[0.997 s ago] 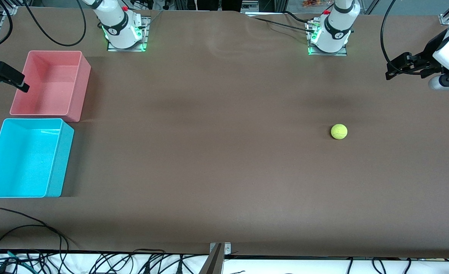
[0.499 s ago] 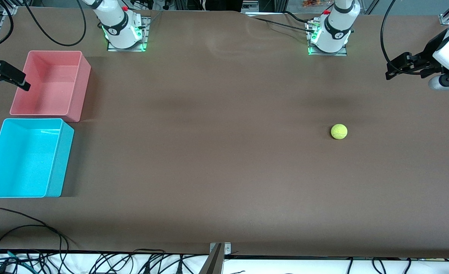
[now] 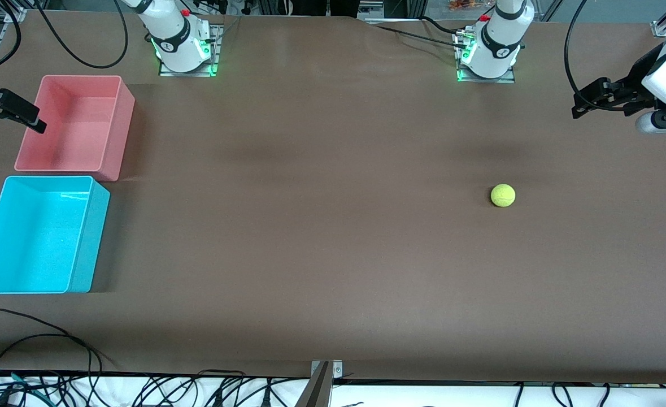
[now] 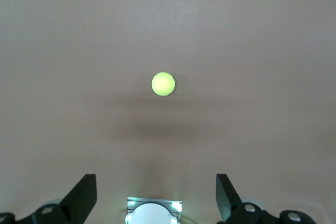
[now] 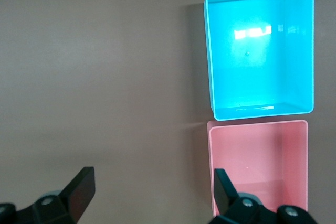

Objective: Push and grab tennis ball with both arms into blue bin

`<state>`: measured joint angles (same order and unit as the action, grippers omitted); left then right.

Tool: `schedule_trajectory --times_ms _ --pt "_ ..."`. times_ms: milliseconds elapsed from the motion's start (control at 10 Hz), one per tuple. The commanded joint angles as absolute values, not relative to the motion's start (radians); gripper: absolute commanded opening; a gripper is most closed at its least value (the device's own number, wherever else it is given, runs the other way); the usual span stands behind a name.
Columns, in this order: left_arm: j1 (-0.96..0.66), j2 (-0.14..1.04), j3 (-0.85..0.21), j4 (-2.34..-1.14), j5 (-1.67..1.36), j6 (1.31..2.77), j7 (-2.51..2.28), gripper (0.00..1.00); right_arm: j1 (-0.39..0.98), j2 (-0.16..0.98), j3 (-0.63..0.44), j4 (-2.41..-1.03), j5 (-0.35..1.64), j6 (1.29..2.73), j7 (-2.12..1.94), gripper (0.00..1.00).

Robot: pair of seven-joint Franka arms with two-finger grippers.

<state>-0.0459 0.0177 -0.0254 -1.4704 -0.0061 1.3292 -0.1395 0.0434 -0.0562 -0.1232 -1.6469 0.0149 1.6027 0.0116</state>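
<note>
Counter (image 3: 333, 254): brown, bare, ball (image 3: 503, 195) resting alone.
Left end effector (image 3: 584, 104): high over counter edge, released.
Right end effector (image 3: 27, 121): beside pink bin (image 3: 115, 121), released.

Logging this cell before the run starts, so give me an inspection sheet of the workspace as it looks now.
Surface: brown table, flat.
Job's things: tennis ball rests alone toward the left arm's end; blue bin stands empty at the right arm's end.
Clutter: empty pink bin beside the blue bin, farther from the front camera.
Grippers: left gripper open, raised at its end of the table; right gripper open, above the pink bin's outer edge. Both hold nothing.
Cables: black loops on the table's nearest edge.
Surroundings: green-lit arm bases.
</note>
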Motion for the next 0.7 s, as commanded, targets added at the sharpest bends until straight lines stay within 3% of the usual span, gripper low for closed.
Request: schedule_trajectory --times_ms 0,598 --pt "-0.052 -0.002 -0.023 -1.486 0.002 1.322 -0.149 1.00 0.040 -0.064 -0.121 -1.634 0.029 1.582 -0.002 1.00" --pt "-0.045 0.000 -0.021 -1.486 0.002 1.322 -0.149 1.00 0.040 -0.067 -0.121 -1.634 0.028 1.578 0.002 1.00"
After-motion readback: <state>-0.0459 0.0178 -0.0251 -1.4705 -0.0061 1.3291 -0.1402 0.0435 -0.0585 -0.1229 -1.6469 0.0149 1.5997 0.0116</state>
